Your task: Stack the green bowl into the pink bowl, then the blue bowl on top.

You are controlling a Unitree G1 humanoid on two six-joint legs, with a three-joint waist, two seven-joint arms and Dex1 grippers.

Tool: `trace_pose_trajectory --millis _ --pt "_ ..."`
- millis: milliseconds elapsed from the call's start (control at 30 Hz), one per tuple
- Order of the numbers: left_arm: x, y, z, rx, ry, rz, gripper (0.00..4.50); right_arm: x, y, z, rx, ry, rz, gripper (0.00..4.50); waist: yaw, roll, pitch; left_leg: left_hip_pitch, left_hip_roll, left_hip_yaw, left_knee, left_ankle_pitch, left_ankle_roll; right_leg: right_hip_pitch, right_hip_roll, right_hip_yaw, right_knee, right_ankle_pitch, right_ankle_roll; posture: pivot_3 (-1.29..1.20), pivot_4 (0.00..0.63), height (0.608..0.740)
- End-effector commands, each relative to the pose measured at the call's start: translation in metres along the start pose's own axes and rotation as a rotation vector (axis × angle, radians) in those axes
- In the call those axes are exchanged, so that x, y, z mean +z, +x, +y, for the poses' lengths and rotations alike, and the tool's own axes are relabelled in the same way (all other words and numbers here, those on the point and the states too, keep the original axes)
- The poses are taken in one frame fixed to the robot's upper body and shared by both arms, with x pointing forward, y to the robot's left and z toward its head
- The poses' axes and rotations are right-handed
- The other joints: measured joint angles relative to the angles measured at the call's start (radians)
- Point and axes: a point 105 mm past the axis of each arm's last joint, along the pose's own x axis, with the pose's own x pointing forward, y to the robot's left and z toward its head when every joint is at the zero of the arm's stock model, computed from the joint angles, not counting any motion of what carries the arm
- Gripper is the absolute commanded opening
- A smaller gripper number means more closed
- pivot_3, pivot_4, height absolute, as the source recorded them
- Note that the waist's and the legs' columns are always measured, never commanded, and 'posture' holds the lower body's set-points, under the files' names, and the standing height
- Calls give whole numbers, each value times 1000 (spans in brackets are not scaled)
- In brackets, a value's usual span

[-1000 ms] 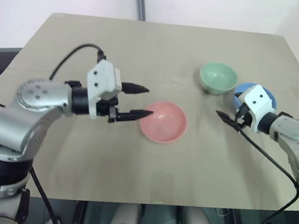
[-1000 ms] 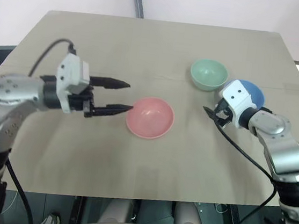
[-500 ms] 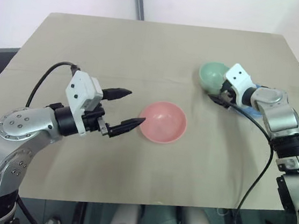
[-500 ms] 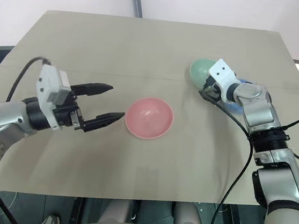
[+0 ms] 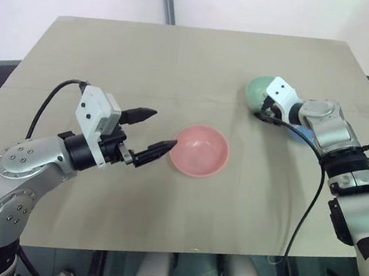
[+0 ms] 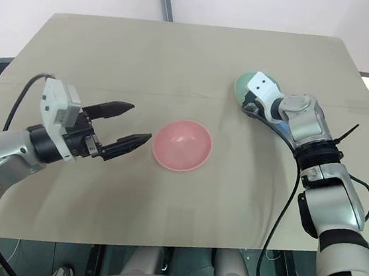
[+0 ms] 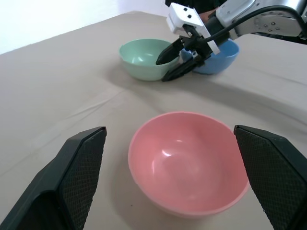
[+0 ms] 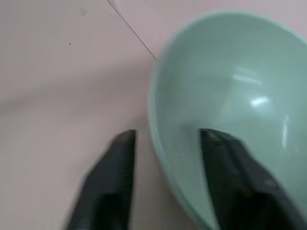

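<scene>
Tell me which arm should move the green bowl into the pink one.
Right. The right gripper already straddles the green bowl's rim, one finger inside, one outside. The left gripper hangs open beside the pink bowl, well away from the green bowl.

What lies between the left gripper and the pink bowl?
Nothing: the left gripper's lower fingertip overlaps the pink bowl's rim, seen in the left eye view.

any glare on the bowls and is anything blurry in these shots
Right wrist view: bright highlights inside the green bowl, and the right gripper's fingers look soft. Left wrist view: a small glint in the pink bowl, all fairly crisp.
</scene>
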Motion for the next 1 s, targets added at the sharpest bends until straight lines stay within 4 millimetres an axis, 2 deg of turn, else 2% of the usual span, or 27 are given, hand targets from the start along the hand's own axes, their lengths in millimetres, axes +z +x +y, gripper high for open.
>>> trace_pose_trajectory --millis 33,167,267,433,500,600,733,867,1000 --pt "8 -3 -5 -10 40 -21 4500 18 -4 -6 -9 -63 -48 178 0 0 0 0 0 0 0 0 0 0 0 0 0 0 0 0 150 740" --pt "7 -2 -7 -42 26 -17 4500 26 -9 -3 -5 -141 -88 74 0 0 0 0 0 0 0 0 0 0 0 0 0 0 0 0 150 740" --pt "6 -2 -7 -68 20 -12 4500 40 -19 -1 12 -182 -153 74 1 1 0 0 0 0 0 0 0 -1 0 0 0 0 0 0 150 740" --pt "1 -9 -3 -136 18 20 4500 70 -55 16 71 -297 -290 74 3 1 1 -1 0 0 -2 0 0 -1 0 0 -2 0 0 0 150 740" --pt "0 -13 4 -123 24 26 4500 80 -69 35 148 -297 -359 74 3 1 1 -1 0 0 -2 0 0 -1 0 0 -3 0 0 0 150 740" --pt "5 -22 16 -102 47 -62 4500 86 -90 69 289 -325 -429 74 7 1 1 -1 1 -1 -5 0 0 0 0 -1 -5 0 0 0 150 740" --pt "4 -43 22 -212 -25 -69 4500 99 -103 115 453 -354 -500 74 4 1 1 -1 1 -1 -7 0 0 -1 -1 -1 -6 0 0 0 150 740" --pt "4 -61 20 -339 -37 -43 4500 106 -100 154 556 -432 -553 74 2 1 1 0 1 -1 -8 -1 1 -1 0 -2 -6 0 0 0 150 740" --pt "1 -71 17 -419 -26 11 4500 104 -95 163 601 -471 -548 74 7 2 1 0 0 -2 -8 -1 1 0 -1 -3 -6 0 0 0 150 740"
